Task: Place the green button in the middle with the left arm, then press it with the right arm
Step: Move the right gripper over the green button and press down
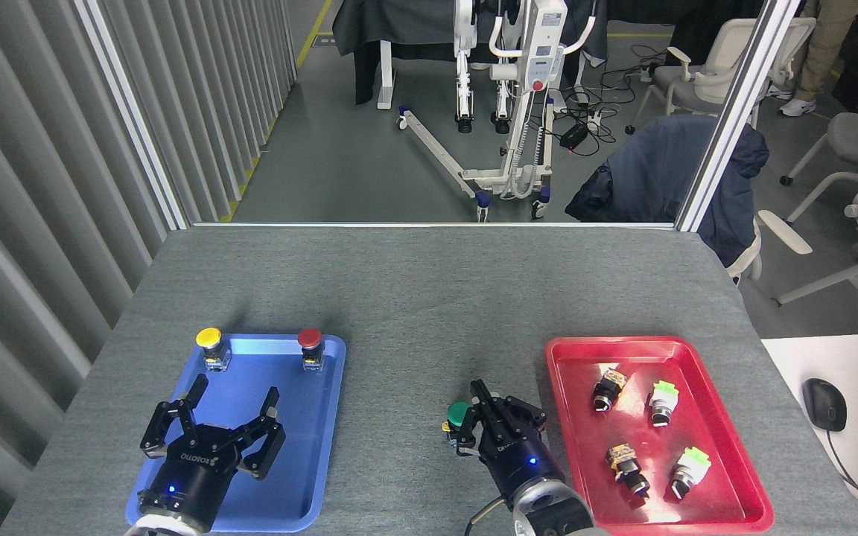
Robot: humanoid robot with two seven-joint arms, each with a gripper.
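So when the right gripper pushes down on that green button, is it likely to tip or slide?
Tipping seems possible: the green button has a wide round cap on a narrower, short body. Sliding seems less likely, since it stands on the felt-like table, which probably grips. The right gripper is at its side, not squarely above, so an off-centre push could topple it.
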